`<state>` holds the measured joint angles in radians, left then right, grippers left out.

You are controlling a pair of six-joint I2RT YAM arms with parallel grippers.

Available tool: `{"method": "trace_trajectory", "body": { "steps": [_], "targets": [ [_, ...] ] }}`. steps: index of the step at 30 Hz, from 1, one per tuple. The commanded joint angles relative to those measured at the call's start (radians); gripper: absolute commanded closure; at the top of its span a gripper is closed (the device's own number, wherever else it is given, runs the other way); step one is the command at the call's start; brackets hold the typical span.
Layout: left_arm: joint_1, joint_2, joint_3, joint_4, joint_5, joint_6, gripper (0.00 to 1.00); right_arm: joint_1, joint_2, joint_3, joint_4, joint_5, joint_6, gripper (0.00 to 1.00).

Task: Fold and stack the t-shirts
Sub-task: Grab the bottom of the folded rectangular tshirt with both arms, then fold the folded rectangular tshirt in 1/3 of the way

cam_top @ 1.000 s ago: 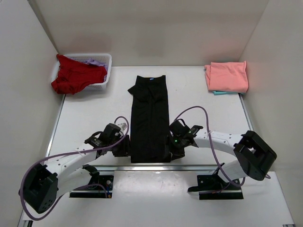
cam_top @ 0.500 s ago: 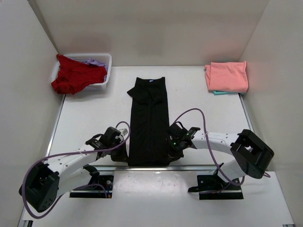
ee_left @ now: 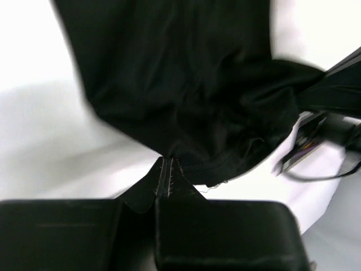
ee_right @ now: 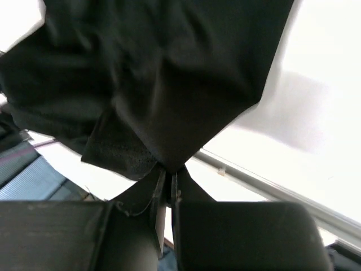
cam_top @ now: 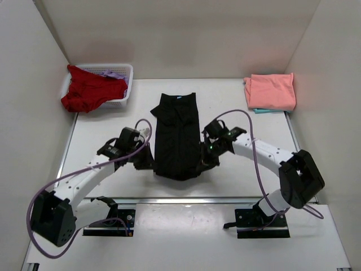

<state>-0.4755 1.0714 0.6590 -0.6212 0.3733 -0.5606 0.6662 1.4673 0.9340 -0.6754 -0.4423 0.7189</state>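
The black t-shirt [cam_top: 177,135] lies in a long narrow fold down the middle of the table, a small light-blue label at its far collar. Its near hem is lifted off the table. My left gripper [cam_top: 148,160] is shut on the hem's left corner, seen as black cloth [ee_left: 186,84] pinched at the left gripper [ee_left: 167,164]. My right gripper [cam_top: 204,160] is shut on the right corner, where black cloth [ee_right: 169,73] hangs from the right gripper [ee_right: 168,172]. A folded salmon-pink t-shirt [cam_top: 271,91] lies at the far right. A red t-shirt [cam_top: 90,90] drapes over the basket.
A white slatted basket [cam_top: 125,84] stands at the far left with lilac cloth [cam_top: 113,74] inside. Something light blue [cam_top: 260,110] peeks from under the pink shirt. White walls close in the back and both sides. A metal rail [cam_top: 186,199] runs along the table's near edge.
Both grippers closed on the near hem corners of the black t-shirt, then lifted them and carried them away from the near edge, so the shirt now looks shorter.
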Motion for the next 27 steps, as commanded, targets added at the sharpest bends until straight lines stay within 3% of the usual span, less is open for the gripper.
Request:
{"method": "trace_trajectory", "body": {
  "steps": [1, 9, 17, 19, 22, 26, 27],
  "targets": [
    [0.052, 0.094, 0.120, 0.043, -0.017, 0.015, 1.00, -0.101, 0.073, 0.147, -0.110, -0.056, -0.156, 1.00],
    [0.150, 0.373, 0.375, 0.094, -0.031, 0.011, 1.00, -0.261, 0.394, 0.541, -0.326, -0.012, -0.390, 1.00],
    [0.219, 0.669, 0.560, 0.121, -0.050, 0.031, 1.00, -0.313, 0.721, 0.990, -0.417, -0.023, -0.423, 1.00],
    [0.225, 0.718, 0.606, 0.138, -0.051, 0.024, 1.00, -0.318, 0.795, 1.107, -0.458, -0.013, -0.434, 0.93],
    [0.250, 0.791, 0.655, 0.173, -0.056, 0.014, 0.86, -0.320, 0.919, 1.366, -0.542, 0.039, -0.437, 0.79],
    [0.294, 0.777, 0.601, 0.364, -0.002, -0.051, 0.82, -0.320, 1.002, 1.535, -0.608, 0.108, -0.430, 0.67],
    [0.305, 0.763, 0.582, 0.421, 0.006, -0.079, 0.68, -0.318, 0.999, 1.561, -0.615, 0.129, -0.426, 0.65]
  ]
}}
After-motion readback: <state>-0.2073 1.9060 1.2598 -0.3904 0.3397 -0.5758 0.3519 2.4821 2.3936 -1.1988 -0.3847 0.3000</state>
